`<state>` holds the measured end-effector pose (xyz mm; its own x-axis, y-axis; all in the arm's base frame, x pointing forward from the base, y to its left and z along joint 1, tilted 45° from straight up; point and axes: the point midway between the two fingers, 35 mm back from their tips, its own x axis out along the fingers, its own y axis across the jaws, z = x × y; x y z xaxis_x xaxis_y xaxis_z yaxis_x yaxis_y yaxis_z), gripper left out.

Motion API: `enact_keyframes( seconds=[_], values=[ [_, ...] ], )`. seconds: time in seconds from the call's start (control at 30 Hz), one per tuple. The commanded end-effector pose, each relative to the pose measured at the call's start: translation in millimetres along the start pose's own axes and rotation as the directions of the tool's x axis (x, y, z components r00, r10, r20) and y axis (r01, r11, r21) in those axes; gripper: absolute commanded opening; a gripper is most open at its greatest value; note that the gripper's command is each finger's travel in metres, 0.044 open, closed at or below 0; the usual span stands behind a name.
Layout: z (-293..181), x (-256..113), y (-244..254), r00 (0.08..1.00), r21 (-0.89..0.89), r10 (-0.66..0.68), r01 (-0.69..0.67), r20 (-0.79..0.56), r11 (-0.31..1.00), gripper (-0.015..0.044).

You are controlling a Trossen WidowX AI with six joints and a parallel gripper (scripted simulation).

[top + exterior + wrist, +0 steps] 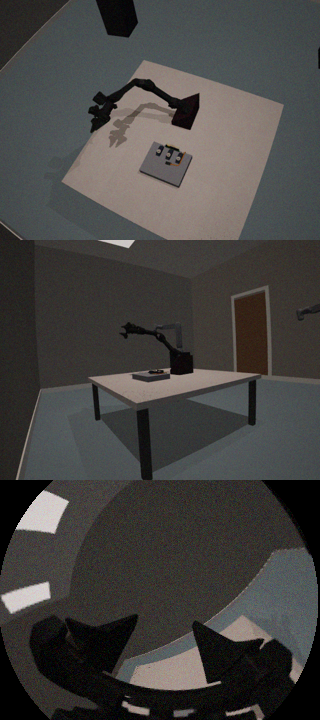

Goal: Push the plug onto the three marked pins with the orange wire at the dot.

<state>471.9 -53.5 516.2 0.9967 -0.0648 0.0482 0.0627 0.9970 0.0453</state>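
A flat grey block (157, 169) (151, 377) on the table carries three dark servo motors with round pale tops: one at the left (159, 150), one in the middle (169, 154) and one at the right (178, 157). An orange lead (175, 164) runs from the right motor around to the small dark plug (168, 163), which lies on the block behind the middle motor, seen from the arm's base. A dark strip with yellow marks (172, 147) runs along the block's edge toward the base; single pins, band and dot are too small to tell. My gripper (120, 330) (165, 620) is open and empty, high above and away from the block.
The arm's dark base (186, 112) (181, 364) stands on the pale table (219, 144) (206, 379), beyond the block's strip side. Further arms stand in the background of the exterior view. The wrist view shows mostly wall, floor and a table corner, and none of the task's objects.
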Motion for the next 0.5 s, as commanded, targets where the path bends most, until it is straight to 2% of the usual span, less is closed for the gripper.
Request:
enact_keyframes(
  seconds=[0.0, 0.33, 0.47],
  values=[
    [0, 0, 0, 1.000, 0.000, 0.000, 0.000, 0.000, 1.000, 0.0374],
    [-7, -11, 4, 1.000, -0.003, 0.005, -0.005, 0.001, 1.000, 0.0115],
    [-13, -19, 7, 1.000, -0.006, 0.009, -0.009, 0.000, 1.000, 0.0115]
  ],
)
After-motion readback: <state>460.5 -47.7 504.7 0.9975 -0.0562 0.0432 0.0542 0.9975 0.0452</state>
